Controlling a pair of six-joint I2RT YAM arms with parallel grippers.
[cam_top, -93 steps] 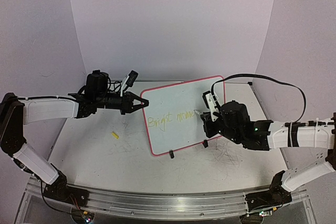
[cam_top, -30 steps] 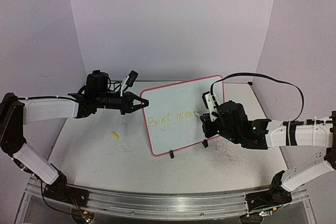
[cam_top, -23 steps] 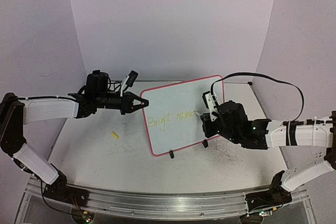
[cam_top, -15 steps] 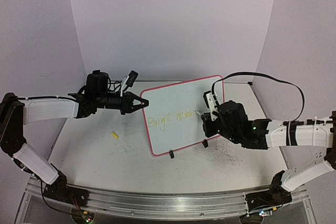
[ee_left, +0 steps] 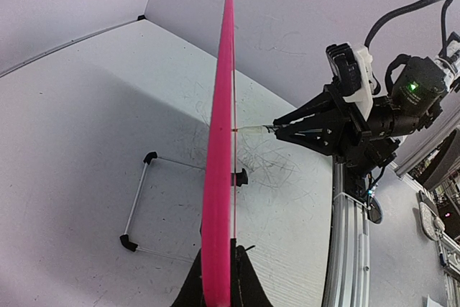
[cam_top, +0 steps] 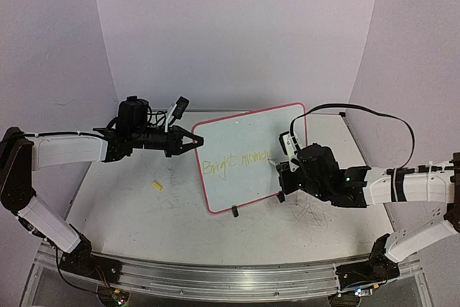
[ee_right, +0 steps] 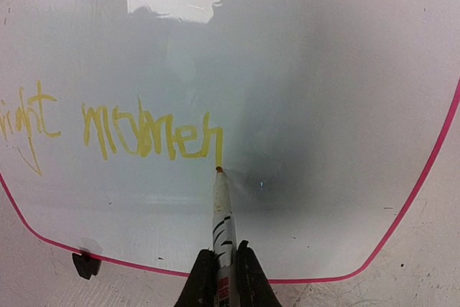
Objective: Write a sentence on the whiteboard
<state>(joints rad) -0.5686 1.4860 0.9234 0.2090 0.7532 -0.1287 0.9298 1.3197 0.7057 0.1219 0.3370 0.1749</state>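
the whiteboard (cam_top: 244, 129) stands up off the table (cam_top: 144, 213) in the middle of the scene, its written face turned toward the right arm. the left gripper (cam_top: 195, 141) has its fingers shut tight on the pink rim at the board's left edge; from the left wrist the board (ee_left: 219, 177) is seen edge on, rising straight out of the closed fingers (ee_left: 243, 282). the right gripper (cam_top: 284, 172) is clamped on a yellow marker (ee_right: 223, 221), and the marker tip touches the board just at the foot of the last stroke. the sentence (ee_right: 151, 134) reads "bright momen" at this point, so the task looks roughly half done. what the next move turns on is this: the line of writing runs left to right across the board, the tip sits at its right end, and bare white board (ee_right: 323, 106) lies to the right of the tip as far as the rim. the marker's long axis meets the face nearly square, judging from the left wrist view. the right arm reaches in low from the right, forearm about level and wrist pointed left at the board. the left arm stretches level from the left, acting as a brace. a small yellow piece (cam_top: 157, 185), perhaps the cap, lies on the table near the left arm.
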